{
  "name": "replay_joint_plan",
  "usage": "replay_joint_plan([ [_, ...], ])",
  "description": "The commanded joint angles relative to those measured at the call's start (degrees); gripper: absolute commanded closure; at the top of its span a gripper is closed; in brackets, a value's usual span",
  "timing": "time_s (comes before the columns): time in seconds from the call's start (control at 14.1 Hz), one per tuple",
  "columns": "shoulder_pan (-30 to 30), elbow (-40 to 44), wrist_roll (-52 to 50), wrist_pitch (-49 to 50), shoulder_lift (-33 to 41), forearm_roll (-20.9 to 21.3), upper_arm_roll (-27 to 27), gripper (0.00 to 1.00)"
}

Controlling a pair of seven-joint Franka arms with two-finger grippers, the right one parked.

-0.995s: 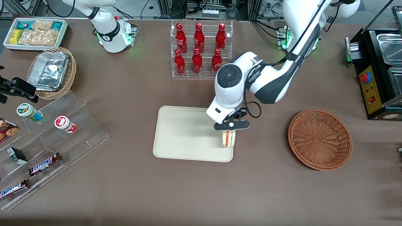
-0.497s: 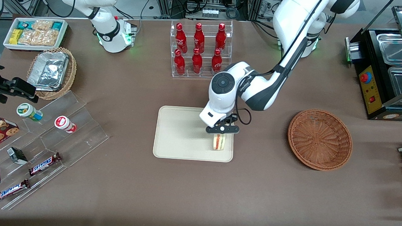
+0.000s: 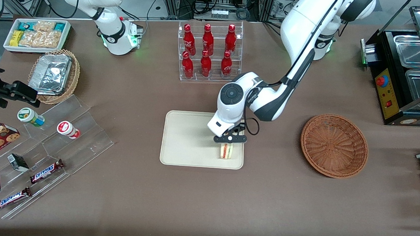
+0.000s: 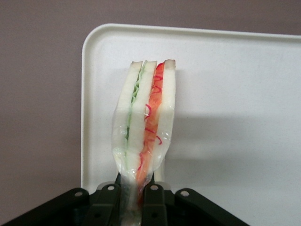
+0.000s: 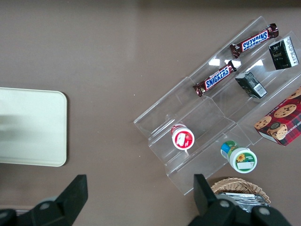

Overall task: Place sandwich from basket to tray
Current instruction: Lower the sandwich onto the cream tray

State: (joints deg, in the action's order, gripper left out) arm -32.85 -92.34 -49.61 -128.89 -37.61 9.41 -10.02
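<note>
My left gripper (image 3: 227, 142) is shut on the sandwich (image 3: 226, 150), a wrapped wedge of white bread with red, orange and green filling. It holds the sandwich over the corner of the cream tray (image 3: 186, 142) that lies nearest the front camera and toward the basket. In the left wrist view the sandwich (image 4: 145, 122) hangs from the gripper (image 4: 135, 195) just above the tray (image 4: 235, 94); I cannot tell whether it touches. The reddish-brown wicker basket (image 3: 334, 145) stands empty toward the working arm's end of the table.
A clear rack of red bottles (image 3: 208, 52) stands farther from the front camera than the tray. A clear stepped display (image 3: 44, 151) with snack bars and cups, a tan basket with a foil container (image 3: 54, 75) and a white snack bin (image 3: 36, 34) lie toward the parked arm's end.
My left gripper has carried the sandwich sideways from the tray's edge in over the tray, toward the parked arm's end, and has come down lower.
</note>
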Motion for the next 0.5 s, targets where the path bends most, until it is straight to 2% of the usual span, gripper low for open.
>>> replay_joint_plan([
  [0.0, -2.9, 2.3, -0.6, -0.7, -1.9, 0.9, 1.0, 0.83],
  [0.07, -2.9, 2.3, -0.6, -0.8, -2.0, 0.9, 1.0, 0.78],
  [0.14, -2.9, 2.3, -0.6, -0.8, -2.0, 0.9, 1.0, 0.63],
  [0.21, -2.9, 2.3, -0.5, -0.8, -1.9, 0.9, 1.0, 0.38],
  [0.28, -2.9, 2.3, -0.5, -0.8, -1.9, 0.9, 1.0, 0.26],
  [0.43, -2.9, 2.3, -0.6, -0.8, -1.9, 1.0, 1.1, 0.26],
])
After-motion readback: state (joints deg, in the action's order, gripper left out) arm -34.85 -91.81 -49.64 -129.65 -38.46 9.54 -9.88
